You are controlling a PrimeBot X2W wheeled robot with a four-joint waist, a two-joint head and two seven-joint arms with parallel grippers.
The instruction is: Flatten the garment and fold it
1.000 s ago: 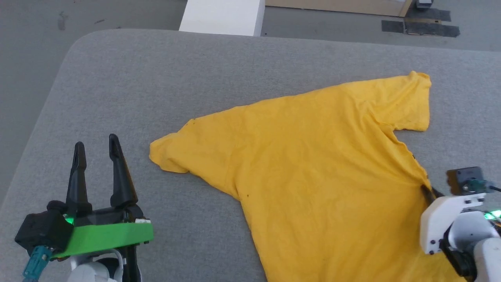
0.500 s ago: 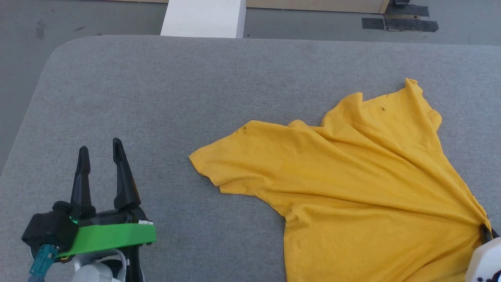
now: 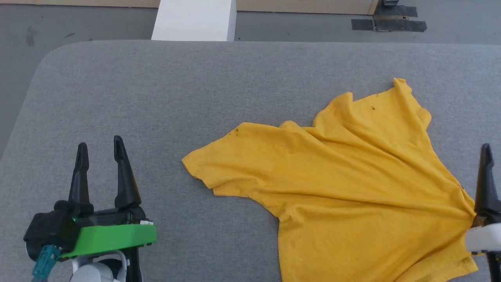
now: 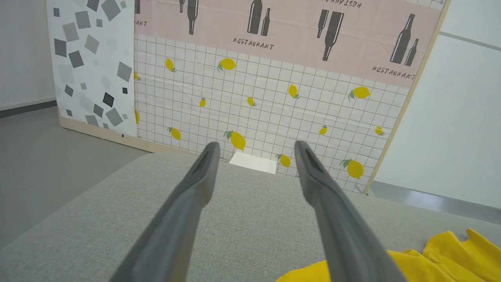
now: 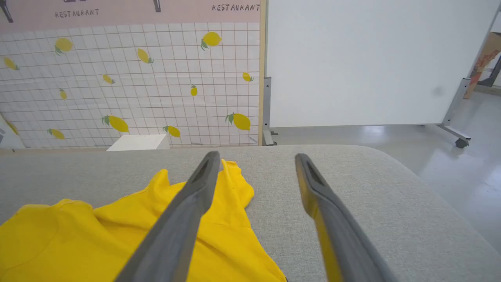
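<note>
1. On the grey desk (image 3: pixel 156 98), to the right of the left pincer (image 3: pixel 99 141) and well apart from it, lies the garment (image 3: pixel 352 188).
2. Garment condition: plain yellow side up, not flat. Creases fan out across the cloth from the edge nearest the right pincer (image 5: pixel 256 154).
3. Left pincer state: released. Both dark fingers stand spread above bare desk surface, with nothing between them. In the left wrist view, yellow cloth shows along the bottom right, on both sides of the right-hand finger.
4. Right pincer state: released. In the right wrist view the two fingers are spread with open desk surface between the tips; no cloth is gripped.
5. Garment position relative to the right pincer: below and to the left of the fingers. A bunched sleeve lies just ahead of the left-hand fingertip. Bare desk lies under and to the right of the right-hand finger.
6. Ahead of both pincers, past the far desk edge, stands a white block (image 3: pixel 194 19) against a lemon-print panel (image 4: pixel 254 98).
</note>
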